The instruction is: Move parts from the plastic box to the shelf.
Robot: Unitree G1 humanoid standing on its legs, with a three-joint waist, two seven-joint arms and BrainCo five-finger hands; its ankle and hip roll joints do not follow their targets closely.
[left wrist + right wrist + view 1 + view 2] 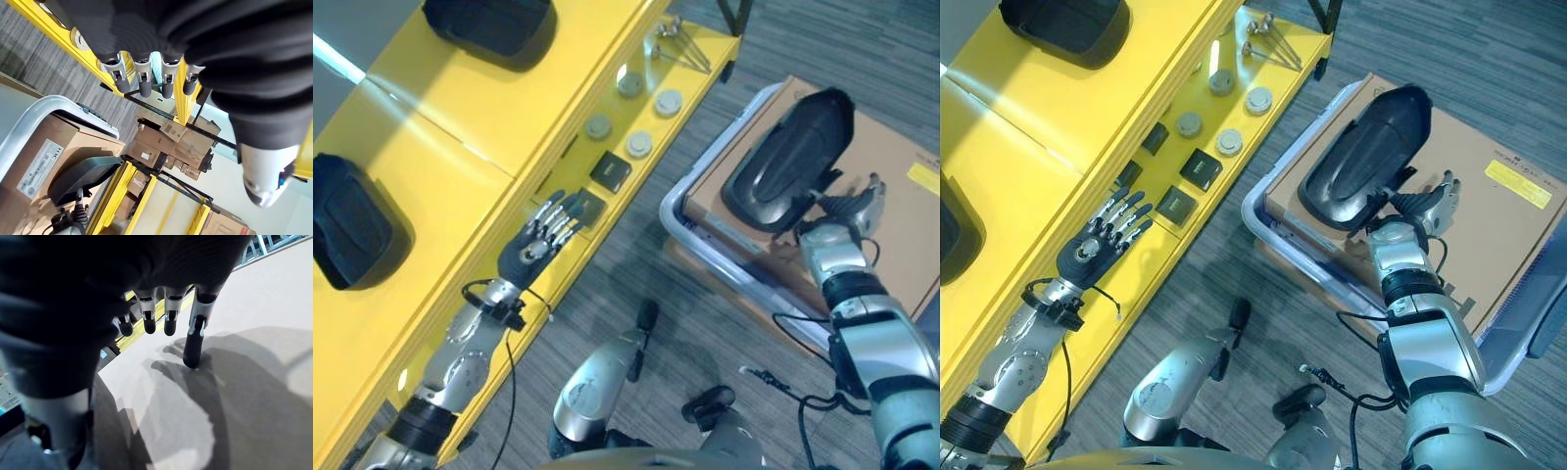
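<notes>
A large black moulded part lies on top of a closed brown cardboard box that sits in the pale plastic box on the right of the scene, the part's near end just beside the right hand. What lies in the cardboard box is hidden. That hand sits at the near edge of the part with its fingers stretched out over the cardboard; in the right wrist view the fingers hang straight and relaxed, one dark tip touching the cardboard, and nothing is held between them and the thumb. Whether the hand actually touches the black part I cannot tell. To the left stands the yellow shelf. Its upper level carries two more black parts, one at the far end and one at the left edge, both cut off by the frame. Its lower ledge holds round grey discs, small dark square pieces and, at the far end, some thin metal pieces too small to make out. The left hand hovers over this ledge, fingers spread and straight, empty, its tips near a square piece.
</notes>
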